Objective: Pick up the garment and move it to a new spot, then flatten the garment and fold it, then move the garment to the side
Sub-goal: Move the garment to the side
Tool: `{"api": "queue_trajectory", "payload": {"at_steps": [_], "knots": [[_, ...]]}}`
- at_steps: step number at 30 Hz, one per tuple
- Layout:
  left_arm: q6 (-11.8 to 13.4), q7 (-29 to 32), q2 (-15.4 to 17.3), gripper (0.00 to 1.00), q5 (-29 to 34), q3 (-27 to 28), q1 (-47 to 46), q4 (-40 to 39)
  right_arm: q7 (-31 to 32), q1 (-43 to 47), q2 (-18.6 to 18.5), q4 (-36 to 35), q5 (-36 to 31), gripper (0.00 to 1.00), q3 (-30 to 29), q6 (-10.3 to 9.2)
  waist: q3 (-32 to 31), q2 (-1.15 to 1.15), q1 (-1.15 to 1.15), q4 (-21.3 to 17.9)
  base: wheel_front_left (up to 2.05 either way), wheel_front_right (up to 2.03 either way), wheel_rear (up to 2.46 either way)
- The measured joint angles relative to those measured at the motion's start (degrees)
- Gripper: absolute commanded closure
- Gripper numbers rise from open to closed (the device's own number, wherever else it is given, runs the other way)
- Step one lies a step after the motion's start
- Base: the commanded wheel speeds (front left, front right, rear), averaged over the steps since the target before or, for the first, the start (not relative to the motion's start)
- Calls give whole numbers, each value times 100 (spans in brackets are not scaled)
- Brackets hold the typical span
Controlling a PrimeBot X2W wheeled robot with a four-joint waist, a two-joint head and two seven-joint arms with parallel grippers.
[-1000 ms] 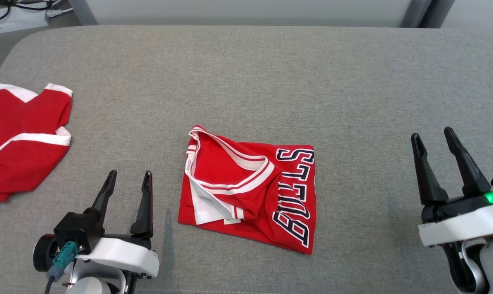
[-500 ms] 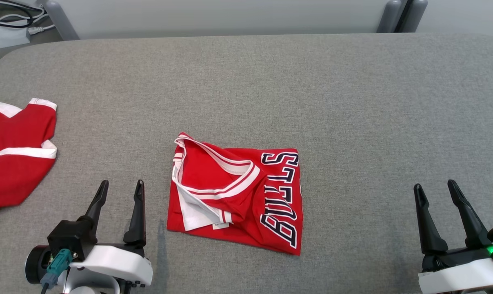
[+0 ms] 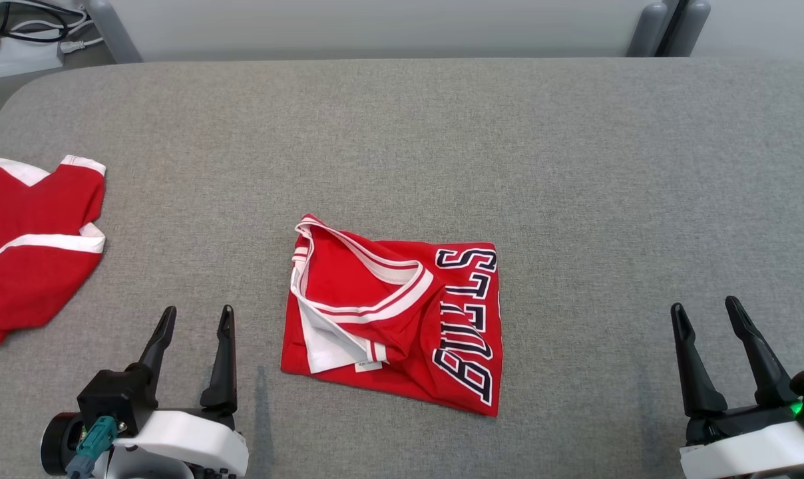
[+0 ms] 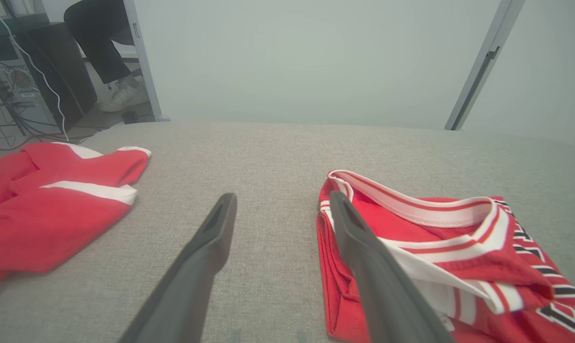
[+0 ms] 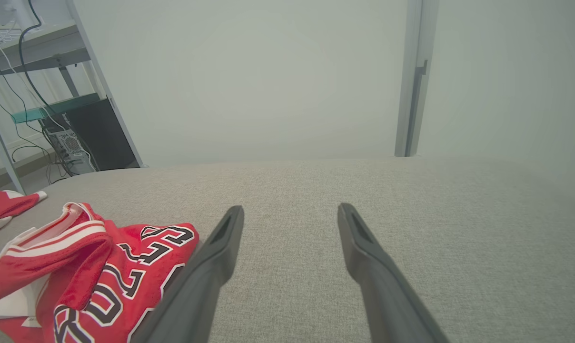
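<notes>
A grey fabric-covered bench [image 3: 575,166] is seen before a pale wall [image 3: 375,26]. The left claw [image 3: 198,309] is held wide open and empty near the front edge, just left of the garment [image 3: 389,313]. The right claw [image 3: 703,305] is likewise spread and empty toward the front right corner, well apart from the cloth. The garment, a red jersey with white trim and dark lettering, lies folded into a rough square at the middle of the bench, nearer the front edge. A second red garment [image 3: 29,259] lies at the left edge.

The folding appears done, so the move to the side is judged to be the step in hand. All layers at the garment's left side should be pinched together, low against the bench, and the opposite side taken by the right claw, so that the fold is not shaken open. The bundle is best carried level and set down clear of the second red garment.
</notes>
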Motion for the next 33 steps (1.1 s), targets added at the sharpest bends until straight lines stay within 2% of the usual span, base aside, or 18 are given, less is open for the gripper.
{"api": "queue_trajectory", "payload": {"at_steps": [7,17,25,32,33], "knots": [[-7,-1,-14,0,1,-59,-9,-22,0,-31,-70,138,141,0,146,0,51,0,0,120,0,0,0],[-112,-62,-311,0,12,-256,-306,25,154,-766,-154,870,603,0,1069,0,340,0,0,620,0,0,0],[-307,-156,-516,0,12,-270,-492,257,374,-1167,-203,1601,1066,0,1621,0,554,0,0,1046,0,0,0],[-360,-205,-625,0,60,-223,-550,360,621,-1366,-274,1834,1494,0,1901,0,651,0,0,1130,0,0,0],[-361,-207,-631,0,62,-202,-560,364,626,-1415,-270,1838,1574,38,1933,0,655,0,0,1121,0,0,0]]}}
